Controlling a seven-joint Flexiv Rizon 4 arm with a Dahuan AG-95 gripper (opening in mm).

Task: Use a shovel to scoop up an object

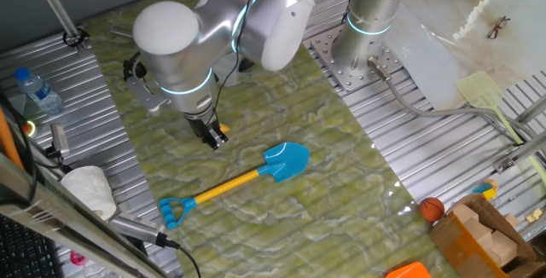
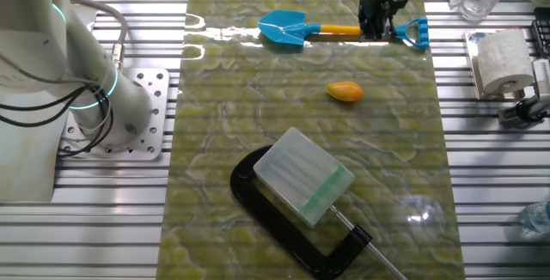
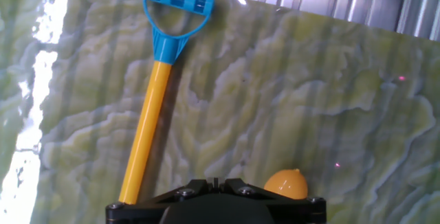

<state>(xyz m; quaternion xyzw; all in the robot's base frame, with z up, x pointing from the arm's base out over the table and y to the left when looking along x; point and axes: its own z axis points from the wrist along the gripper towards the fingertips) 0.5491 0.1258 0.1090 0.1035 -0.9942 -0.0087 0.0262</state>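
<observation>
The worktop (image 2: 215,143) is covered by a green marbled mat, with ribbed metal on either side. A clear plastic box (image 2: 305,175) sits on a black C-clamp (image 2: 284,220) near one end of the mat. The shovel (image 1: 230,184) lies flat on the mat, blue blade at one end and blue D-handle at the other, untouched. The fingers (image 1: 213,135) hang low over the mat just beside its yellow shaft; they are together. The object (image 2: 345,91) rests on the mat, apart from the shovel.
</observation>
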